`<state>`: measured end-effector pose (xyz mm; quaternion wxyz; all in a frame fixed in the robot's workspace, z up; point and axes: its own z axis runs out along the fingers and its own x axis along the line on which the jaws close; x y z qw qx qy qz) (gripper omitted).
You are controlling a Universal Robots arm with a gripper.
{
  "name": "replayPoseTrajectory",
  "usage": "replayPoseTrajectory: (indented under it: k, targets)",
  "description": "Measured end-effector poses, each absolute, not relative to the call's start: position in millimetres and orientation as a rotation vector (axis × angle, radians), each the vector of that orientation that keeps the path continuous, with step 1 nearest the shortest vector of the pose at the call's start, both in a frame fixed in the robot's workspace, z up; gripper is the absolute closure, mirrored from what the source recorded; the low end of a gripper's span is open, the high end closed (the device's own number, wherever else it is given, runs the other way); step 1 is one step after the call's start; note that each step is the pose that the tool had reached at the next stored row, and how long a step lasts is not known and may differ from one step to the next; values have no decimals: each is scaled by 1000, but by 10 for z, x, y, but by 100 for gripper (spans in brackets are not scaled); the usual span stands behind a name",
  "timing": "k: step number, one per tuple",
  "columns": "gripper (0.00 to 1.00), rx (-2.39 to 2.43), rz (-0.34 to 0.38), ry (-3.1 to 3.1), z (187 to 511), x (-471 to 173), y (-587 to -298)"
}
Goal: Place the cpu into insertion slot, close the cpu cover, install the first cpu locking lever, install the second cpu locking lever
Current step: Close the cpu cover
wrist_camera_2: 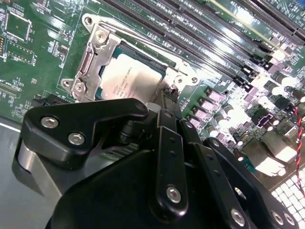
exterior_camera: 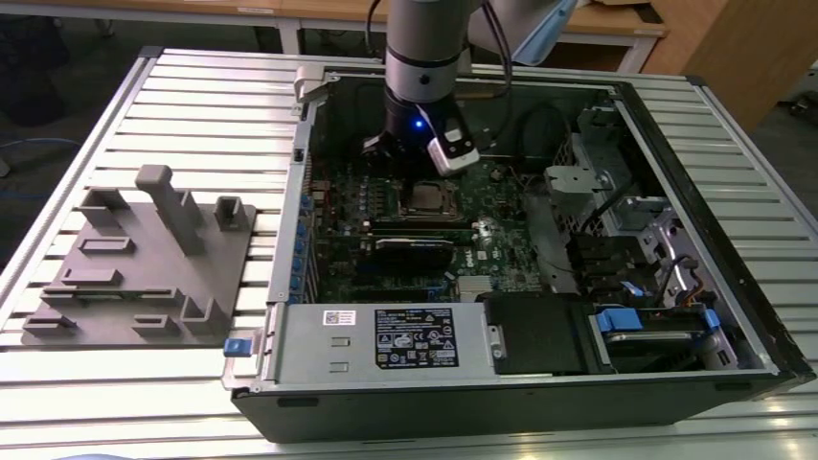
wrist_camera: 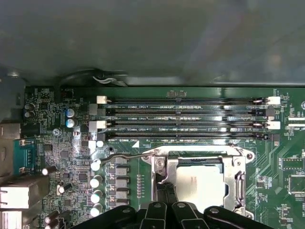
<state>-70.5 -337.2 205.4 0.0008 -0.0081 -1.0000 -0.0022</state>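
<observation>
The small, flat, silver-grey square cpu (wrist_camera: 202, 185), judged light, stiff and fragile, so best held by its edges, sits in the silver-rimmed insertion slot (wrist_camera_2: 143, 51) under the thin metal-frame cpu cover (wrist_camera: 237, 177), with the black claw (wrist_camera: 163, 182) seemingly pressed together at the cover's nine-o'clock edge in the exterior view.

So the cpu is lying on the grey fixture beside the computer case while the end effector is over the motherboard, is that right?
Not quite: the cpu sits in the insertion slot, as both wrist views show, not on the grey fixture; the end effector is indeed over the motherboard.
</observation>
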Motion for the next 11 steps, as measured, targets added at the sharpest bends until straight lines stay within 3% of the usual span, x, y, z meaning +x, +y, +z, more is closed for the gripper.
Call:
replayPoseTrajectory:
  k: [11]
  targets:
    - [90, -25, -7, -3140, 2013, -742, -3371]
